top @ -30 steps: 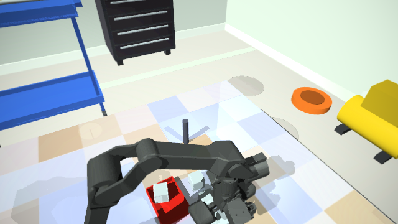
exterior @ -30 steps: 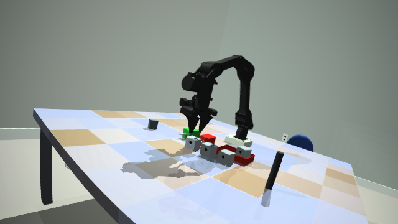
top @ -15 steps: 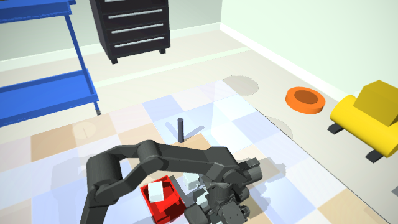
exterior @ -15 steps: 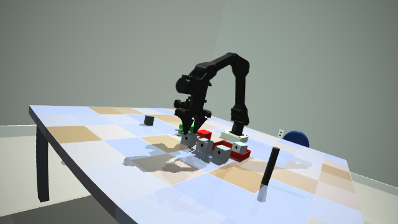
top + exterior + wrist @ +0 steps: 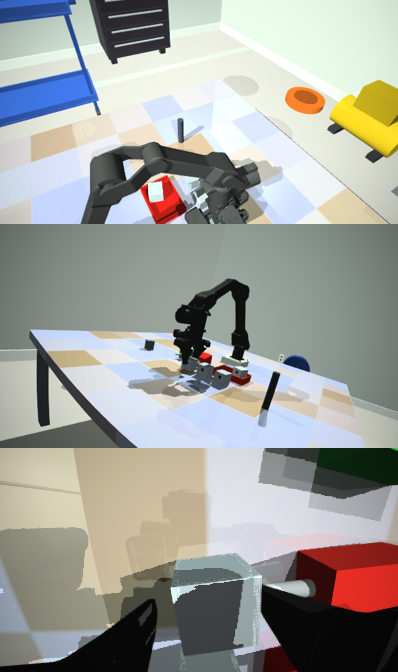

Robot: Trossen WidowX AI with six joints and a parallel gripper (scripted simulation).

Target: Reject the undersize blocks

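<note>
The open gripper should centre squarely over the end block, clear of its neighbour, before closing.

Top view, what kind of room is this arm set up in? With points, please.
Likely a workshop or garage: a black drawer cabinet [image 5: 135,29] like a tool chest, a blue shelf cart [image 5: 46,101], and a yellow tank-like machine [image 5: 360,124] on the floor.

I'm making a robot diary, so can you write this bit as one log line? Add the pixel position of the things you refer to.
end effector [image 5: 192,360] [image 5: 205,598]: open | block [image 5: 212,613]: between fingers | red tray [image 5: 169,203] [image 5: 245,380]: one block
</note>
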